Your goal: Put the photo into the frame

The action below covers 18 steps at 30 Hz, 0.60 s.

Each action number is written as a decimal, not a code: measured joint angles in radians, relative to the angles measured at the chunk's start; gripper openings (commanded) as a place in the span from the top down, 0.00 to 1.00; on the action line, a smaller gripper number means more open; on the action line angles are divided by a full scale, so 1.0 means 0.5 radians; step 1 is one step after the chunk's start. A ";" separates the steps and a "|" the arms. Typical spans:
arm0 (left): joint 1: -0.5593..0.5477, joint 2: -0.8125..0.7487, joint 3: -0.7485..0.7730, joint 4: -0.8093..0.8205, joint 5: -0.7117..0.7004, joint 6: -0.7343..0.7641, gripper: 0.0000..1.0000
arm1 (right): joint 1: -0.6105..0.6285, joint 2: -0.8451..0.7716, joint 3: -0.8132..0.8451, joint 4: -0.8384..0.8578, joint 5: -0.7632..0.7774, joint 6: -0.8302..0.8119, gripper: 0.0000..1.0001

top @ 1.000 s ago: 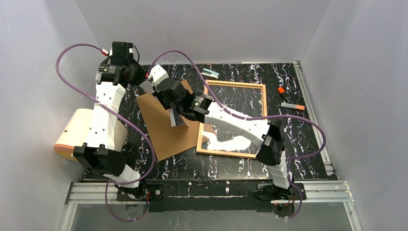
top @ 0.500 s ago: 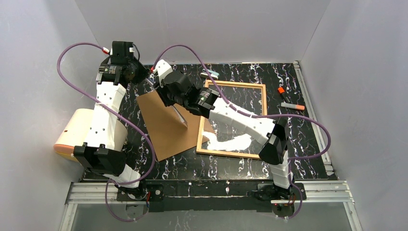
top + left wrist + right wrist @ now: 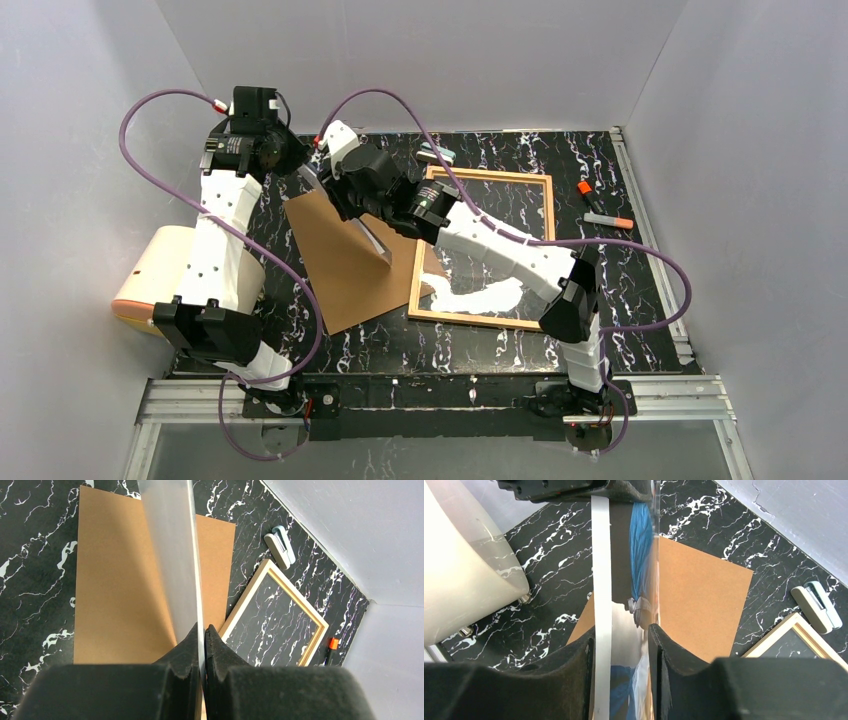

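The photo [image 3: 641, 545] hangs edge-on above the brown backing board [image 3: 335, 270], with blue clothing and a white border showing on its face. In the left wrist view its pale back [image 3: 170, 555] runs away from my left gripper [image 3: 204, 630], which is shut on its near edge. My right gripper [image 3: 621, 640] straddles the opposite edge with its jaws apart; the print leans on the left finger [image 3: 574, 660]. From above, the photo [image 3: 375, 243] is a thin sliver between both wrists. The light-wood frame [image 3: 490, 176] lies flat to the right of the board.
A cream cylinder with an orange base [image 3: 160, 275] stands at the left table edge. A pale green stapler-like thing [image 3: 437, 152] lies behind the frame. An orange marker [image 3: 584, 188] and a grey one [image 3: 607, 218] lie at the far right. Grey walls enclose the table.
My right gripper has opened and let go of the photo, and that arm has barely moved. My left gripper has shut on the photo's edge, which now stands upright.
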<state>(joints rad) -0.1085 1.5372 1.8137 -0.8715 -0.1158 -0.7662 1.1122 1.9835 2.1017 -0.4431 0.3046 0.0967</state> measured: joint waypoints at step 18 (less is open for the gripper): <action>0.000 -0.021 -0.041 0.071 0.060 -0.009 0.07 | -0.031 -0.013 0.034 -0.060 -0.082 0.052 0.99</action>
<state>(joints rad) -0.1085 1.5265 1.7931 -0.8360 -0.0856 -0.7708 1.0969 1.9770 2.1185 -0.4732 0.2638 0.1226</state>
